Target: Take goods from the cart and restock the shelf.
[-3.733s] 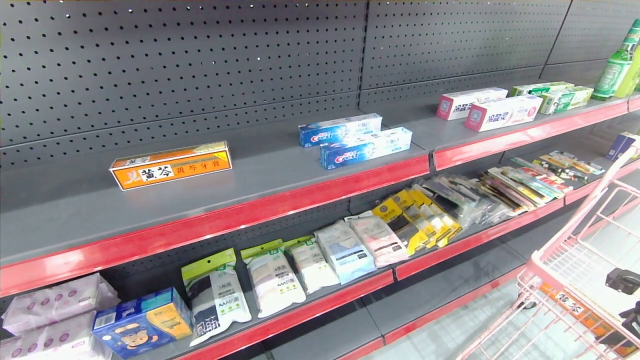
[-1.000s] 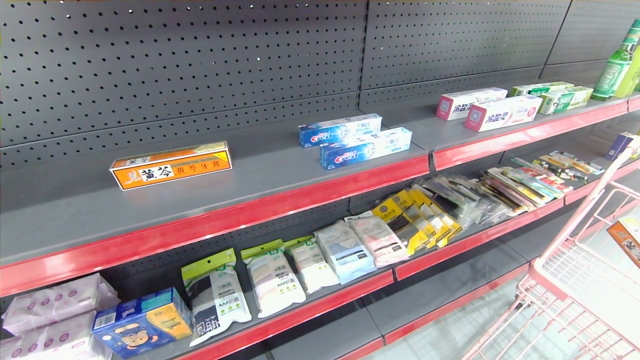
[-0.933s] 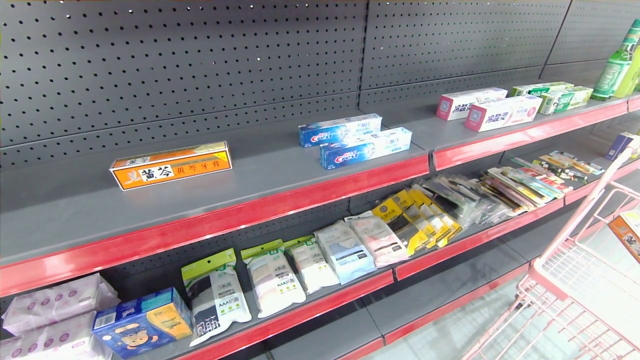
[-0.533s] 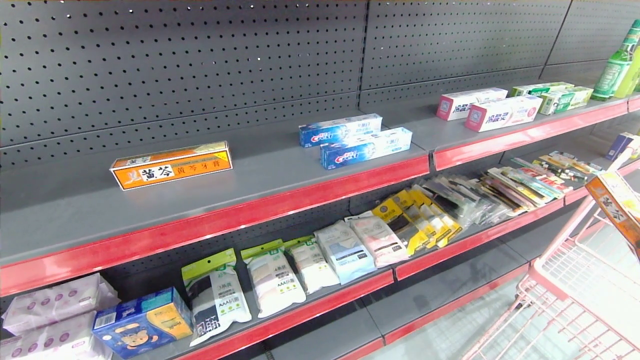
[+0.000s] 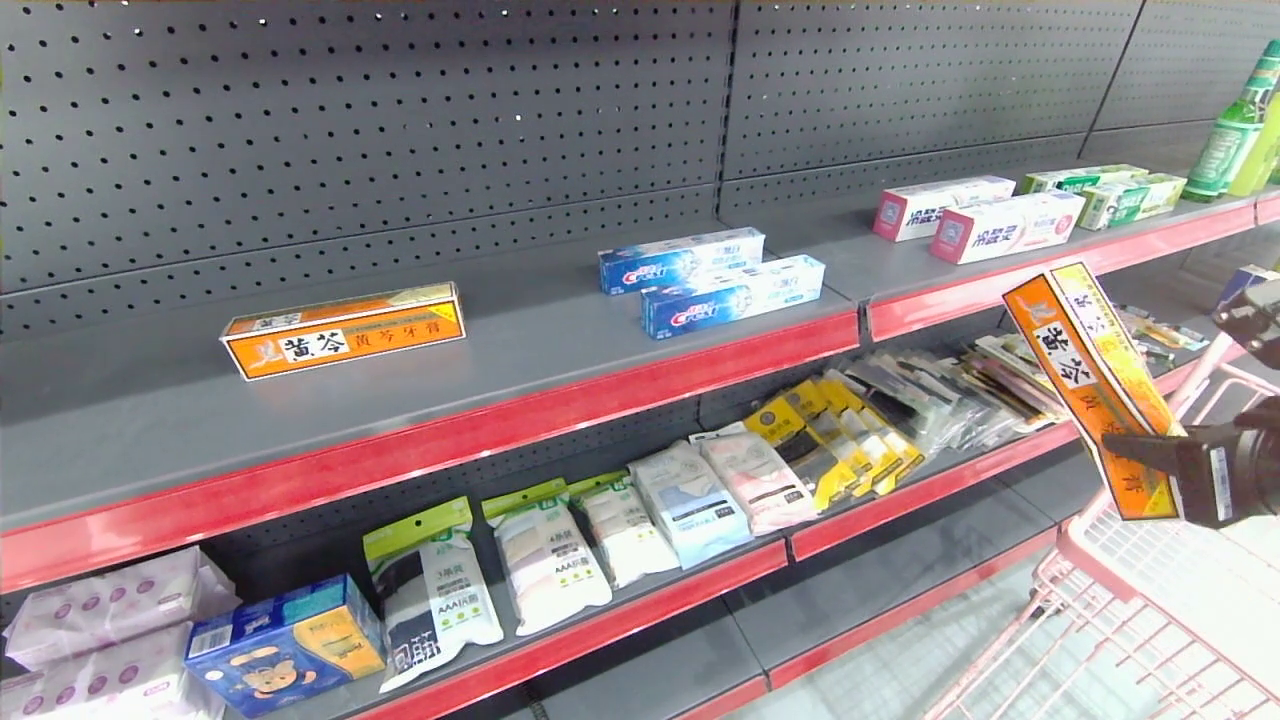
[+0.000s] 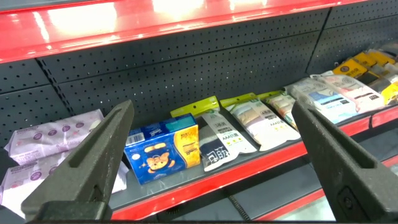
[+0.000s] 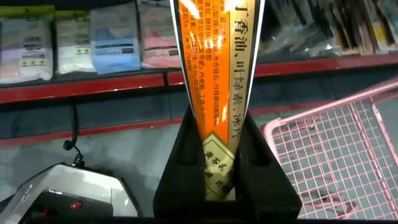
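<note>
Stock count, shelves and cart

Top shelf (image 5: 500,370): boxes in pairs, namely two blue boxes (image 5: 730,297), two pink-and-white boxes (image 5: 1005,228) and two green-and-white boxes (image 5: 1130,200), plus one orange box (image 5: 342,330) at left and two green bottles (image 5: 1235,125) far right. A second orange box (image 5: 1085,370) is up in the air at right. Lower shelf (image 5: 640,625): three green-topped packs (image 5: 435,590), two pale packs (image 5: 690,500), one blue carton (image 5: 285,645). One pink cart (image 5: 1068,535).

The left gripper (image 6: 212,104) has two flat, matte black fingers (image 6: 93,168) with bevelled edges that taper toward the tips. The right gripper (image 7: 217,124) is the same black. Its blocky housing (image 5: 1248,470) carries a narrow white label (image 5: 1221,470).
</note>
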### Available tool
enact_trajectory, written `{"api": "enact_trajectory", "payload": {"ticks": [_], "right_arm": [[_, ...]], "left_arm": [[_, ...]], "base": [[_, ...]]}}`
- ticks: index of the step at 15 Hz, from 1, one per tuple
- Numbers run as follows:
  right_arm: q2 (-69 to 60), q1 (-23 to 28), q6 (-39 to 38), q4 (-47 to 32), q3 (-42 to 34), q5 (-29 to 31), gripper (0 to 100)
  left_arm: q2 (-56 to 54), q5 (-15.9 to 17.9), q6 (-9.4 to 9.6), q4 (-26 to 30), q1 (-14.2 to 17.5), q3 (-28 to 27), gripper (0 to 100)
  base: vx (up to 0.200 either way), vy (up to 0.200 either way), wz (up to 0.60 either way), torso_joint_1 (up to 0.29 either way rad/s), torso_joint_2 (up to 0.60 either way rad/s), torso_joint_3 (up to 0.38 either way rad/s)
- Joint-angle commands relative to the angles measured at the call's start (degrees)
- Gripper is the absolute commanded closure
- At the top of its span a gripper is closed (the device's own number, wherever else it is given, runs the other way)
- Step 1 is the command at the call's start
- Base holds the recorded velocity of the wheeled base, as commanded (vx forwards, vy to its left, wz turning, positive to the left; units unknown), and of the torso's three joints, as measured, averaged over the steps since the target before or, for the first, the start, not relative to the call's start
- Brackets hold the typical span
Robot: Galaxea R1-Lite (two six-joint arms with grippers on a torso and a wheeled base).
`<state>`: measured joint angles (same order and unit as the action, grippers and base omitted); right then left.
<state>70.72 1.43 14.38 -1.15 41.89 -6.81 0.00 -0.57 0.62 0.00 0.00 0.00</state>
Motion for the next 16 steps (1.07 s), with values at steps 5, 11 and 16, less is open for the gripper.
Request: {"api": "enact_trajectory", "payload": {"ticks": [5, 11, 16], "right_arm": [[-17.54, -12.59, -1.03, 0.00, -7.70, 7.96, 100], [-18.86, -11.80, -0.94, 0.09, -7.43, 7.87, 100], [-19.21, -11.80, 0.73, 0.09, -6.91, 7.78, 100]], "left_arm": [[0.09, -0.04, -0.01, 0.00, 0.00, 0.00, 0], [0.09, -0.04, -0.01, 0.00, 0.00, 0.00, 0], [0.09, -0.04, -0.01, 0.00, 0.00, 0.00, 0]], "base": [[0.000, 0.000, 0.00, 0.000, 0.00, 0.000], [0.000, 0.000, 0.00, 0.033, -0.08, -0.046], [0.000, 0.000, 0.00, 0.229, -0.52, -0.291]]}}
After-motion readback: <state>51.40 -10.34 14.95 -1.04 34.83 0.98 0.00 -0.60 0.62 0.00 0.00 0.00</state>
